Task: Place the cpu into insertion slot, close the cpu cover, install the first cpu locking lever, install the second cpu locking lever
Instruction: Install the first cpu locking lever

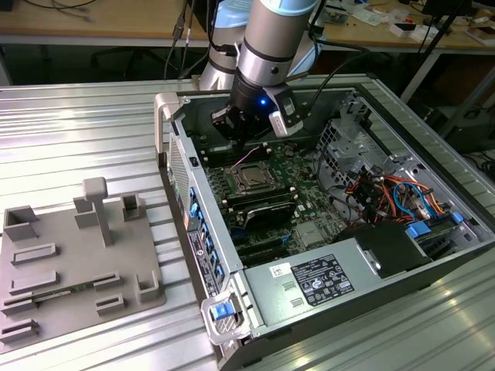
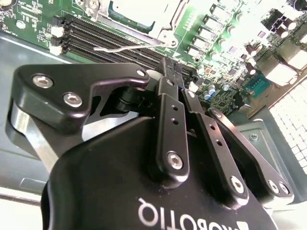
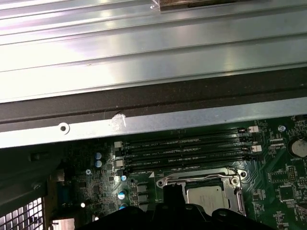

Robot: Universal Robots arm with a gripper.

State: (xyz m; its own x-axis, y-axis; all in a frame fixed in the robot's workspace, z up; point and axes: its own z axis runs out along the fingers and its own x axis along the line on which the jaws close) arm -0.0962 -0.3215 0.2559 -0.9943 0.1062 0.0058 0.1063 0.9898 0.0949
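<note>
Silver cover (image 1: 252, 177) lies flat over the slot on the motherboard (image 1: 298, 202) in the exterior view, the cpu (image 1: 253, 179) in its cut-out; the gripper (image 1: 242, 133) hangs just above it. In the second wrist view the fingers (image 2: 169, 72) appear pressed together, empty, beside a thin lever (image 2: 125, 46). In the first wrist view the cpu (image 3: 205, 195) sits near the memory slots (image 3: 184, 147)

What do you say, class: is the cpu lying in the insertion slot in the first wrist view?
Yes, the cpu lies silver top up inside the insertion slot, beside the memory slots.
</note>
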